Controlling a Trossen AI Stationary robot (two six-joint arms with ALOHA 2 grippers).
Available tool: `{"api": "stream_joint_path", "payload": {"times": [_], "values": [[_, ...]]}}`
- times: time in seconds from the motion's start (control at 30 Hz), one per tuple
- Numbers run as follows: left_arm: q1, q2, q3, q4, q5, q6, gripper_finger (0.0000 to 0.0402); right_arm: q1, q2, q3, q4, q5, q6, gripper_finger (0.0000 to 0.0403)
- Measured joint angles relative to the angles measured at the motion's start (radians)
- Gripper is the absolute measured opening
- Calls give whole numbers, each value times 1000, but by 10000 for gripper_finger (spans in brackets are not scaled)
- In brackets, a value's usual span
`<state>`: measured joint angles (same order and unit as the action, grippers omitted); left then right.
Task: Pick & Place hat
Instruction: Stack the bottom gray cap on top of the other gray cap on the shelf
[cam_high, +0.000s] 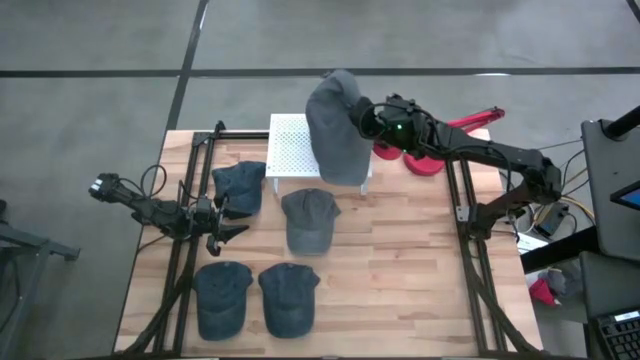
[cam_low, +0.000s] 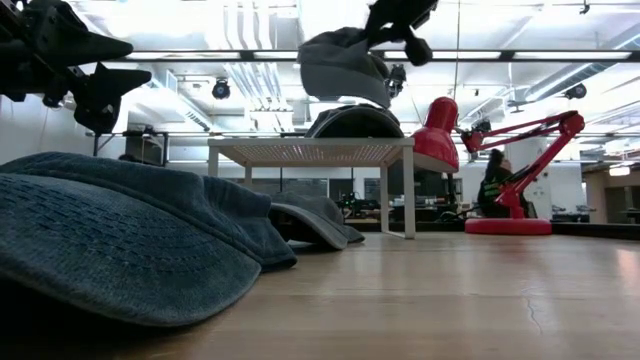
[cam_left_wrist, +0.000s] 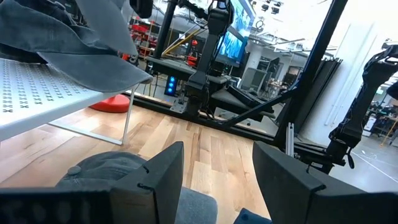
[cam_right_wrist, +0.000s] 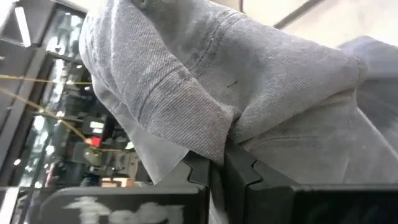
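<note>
Nearest item: blue caps (cam_low: 110, 235) on my table (cam_high: 400, 290), untouched. Mid-table: left gripper (cam_high: 222, 225), fingers spread, holding nothing, beside another cap. Farthest: right gripper (cam_high: 365, 122), pinched on the grey hat (cam_high: 335, 125), which hangs above the white rack (cam_high: 290, 150), directly over its back-right part; I judge lowering comes next.

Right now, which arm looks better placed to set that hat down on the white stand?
The right: its claw already grips the grey hat above the white stand. The left claw waits open among the caps.
</note>
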<state>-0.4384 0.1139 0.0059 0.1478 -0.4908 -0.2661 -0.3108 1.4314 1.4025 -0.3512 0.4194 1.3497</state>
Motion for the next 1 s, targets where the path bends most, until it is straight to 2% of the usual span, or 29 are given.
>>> {"api": "stream_joint_path", "payload": {"times": [0.5, 0.83, 1.0], "values": [[0, 0, 0, 0, 0, 0, 195, -13, -4, -3, -199, 54, 125, 13], [0, 0, 0, 0, 0, 0, 195, -13, -4, -6, -197, 43, 139, 13], [0, 0, 0, 0, 0, 0, 195, -13, -4, -6, -198, 5, 150, 13]]}}
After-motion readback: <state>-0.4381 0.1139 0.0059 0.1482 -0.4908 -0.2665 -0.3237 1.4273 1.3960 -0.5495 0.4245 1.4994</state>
